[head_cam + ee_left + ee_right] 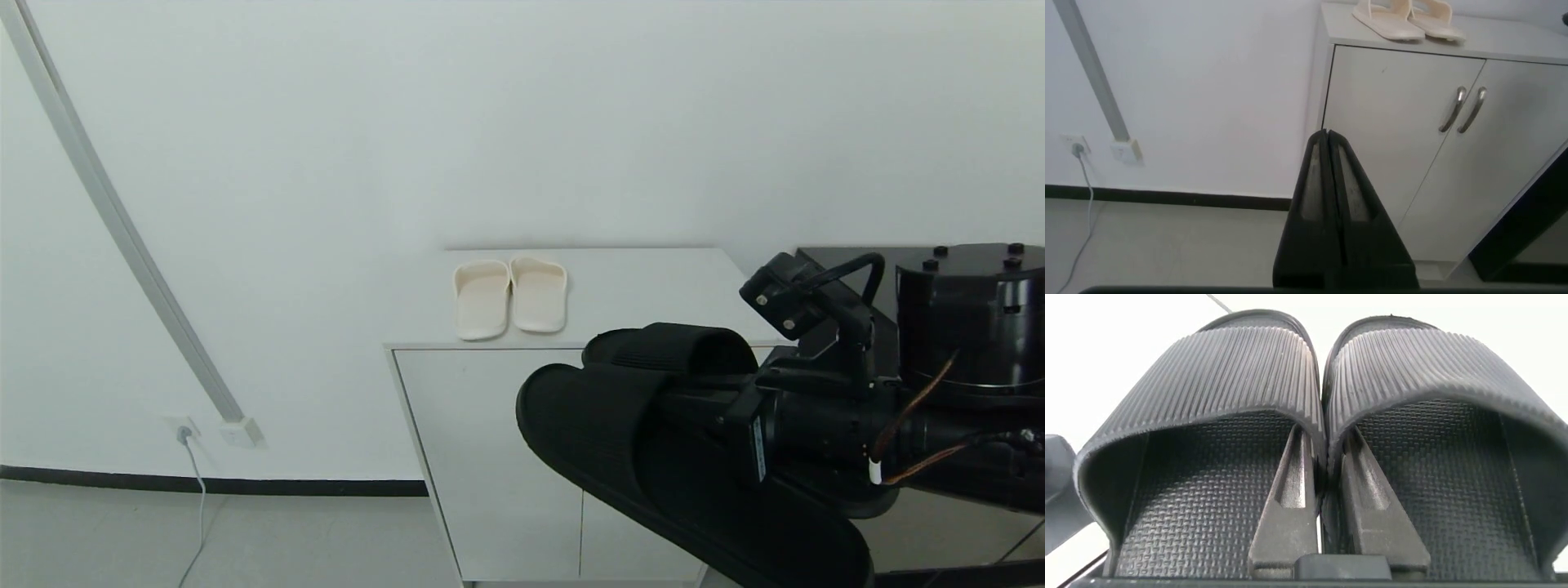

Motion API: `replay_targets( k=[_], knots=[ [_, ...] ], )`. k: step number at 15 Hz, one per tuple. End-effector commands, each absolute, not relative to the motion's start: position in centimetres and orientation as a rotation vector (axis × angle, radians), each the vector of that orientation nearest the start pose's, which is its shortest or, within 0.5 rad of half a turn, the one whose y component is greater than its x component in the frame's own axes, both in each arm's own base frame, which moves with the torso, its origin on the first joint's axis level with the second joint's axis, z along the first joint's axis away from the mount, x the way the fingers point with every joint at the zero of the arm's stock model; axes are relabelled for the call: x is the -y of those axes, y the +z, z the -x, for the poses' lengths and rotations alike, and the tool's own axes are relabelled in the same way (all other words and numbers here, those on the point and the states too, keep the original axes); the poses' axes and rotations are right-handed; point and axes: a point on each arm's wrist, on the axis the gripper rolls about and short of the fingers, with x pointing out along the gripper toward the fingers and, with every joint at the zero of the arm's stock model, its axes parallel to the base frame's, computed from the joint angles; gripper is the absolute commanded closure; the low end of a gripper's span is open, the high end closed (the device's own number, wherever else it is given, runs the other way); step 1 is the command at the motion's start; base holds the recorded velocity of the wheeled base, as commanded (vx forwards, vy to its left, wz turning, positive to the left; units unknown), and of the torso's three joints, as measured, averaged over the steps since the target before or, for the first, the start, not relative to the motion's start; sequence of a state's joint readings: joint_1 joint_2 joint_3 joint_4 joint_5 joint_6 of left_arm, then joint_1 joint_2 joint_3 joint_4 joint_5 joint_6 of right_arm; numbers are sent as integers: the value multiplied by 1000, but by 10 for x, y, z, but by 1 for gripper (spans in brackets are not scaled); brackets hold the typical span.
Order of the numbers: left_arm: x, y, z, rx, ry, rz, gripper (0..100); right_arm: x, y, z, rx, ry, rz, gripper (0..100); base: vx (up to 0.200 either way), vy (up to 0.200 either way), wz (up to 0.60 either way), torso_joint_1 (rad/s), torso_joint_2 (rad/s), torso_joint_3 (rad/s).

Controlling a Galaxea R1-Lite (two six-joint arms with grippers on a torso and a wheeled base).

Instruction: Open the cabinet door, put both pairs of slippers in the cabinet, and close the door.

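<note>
- Right gripper (1321, 445) was clamped on the black slippers (620, 425). We saw its fingers (1290, 498) under the straps, pinching the pair's adjoining inner walls together. Left side?
- Left gripper (1328, 163) was closed on nothing, fingers pressed flat together, held in front of the cabinet (490, 457).
- Cabinet state?
- White, standing against the wall. Both doors (1388, 139) were shut. We judged step one not yet done and nothing stowed.
- Where was the load?
- The black pair hung in the air before the cabinet front, side by side. Long axis ran in line with the right gripper, toes away from the wrist and toward the robot's left. The cream slippers (510, 296) lay on the cabinet top, toward its left front. They were side by side and touching, toes to the wall.
- Handles?
- Two upright bar handles (1452, 110) sat just beside each other at the centre seam. They were ahead of the left gripper and well apart from it.
- Which arm for the door?
- Our call was left. It was the free one and the right was loaded. The handle axis was vertical, so we'd want the fingers parted and set across one bar. We couldn't tell which arm was nearer the handles, because in the head view the black pair covered them.
</note>
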State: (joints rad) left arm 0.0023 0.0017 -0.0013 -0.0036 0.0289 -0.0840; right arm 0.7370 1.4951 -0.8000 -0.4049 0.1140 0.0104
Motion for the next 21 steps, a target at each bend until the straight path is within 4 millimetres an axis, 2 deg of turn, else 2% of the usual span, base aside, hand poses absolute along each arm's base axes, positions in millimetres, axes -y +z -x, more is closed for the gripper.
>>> replay_targets(
  k=[1,10,15,16,21],
  knots=[
    [-1,76,23,4,32,84,100,-177,213,-190,-300,845,85,100,0,0,0,0,0,0],
    [-1,76,23,4,32,83,100,-178,208,-192,-319,846,95,100,0,0,0,0,0,0],
    [-1,76,23,4,31,83,100,-179,204,-193,-332,845,97,100,0,0,0,-174,431,245],
    [-1,76,23,4,29,84,0,-180,203,-193,-336,844,99,100,0,0,0,-227,525,315],
    [-1,76,23,4,31,84,0,-179,198,-192,-354,843,105,100,0,0,0,-205,526,312]
  ],
)
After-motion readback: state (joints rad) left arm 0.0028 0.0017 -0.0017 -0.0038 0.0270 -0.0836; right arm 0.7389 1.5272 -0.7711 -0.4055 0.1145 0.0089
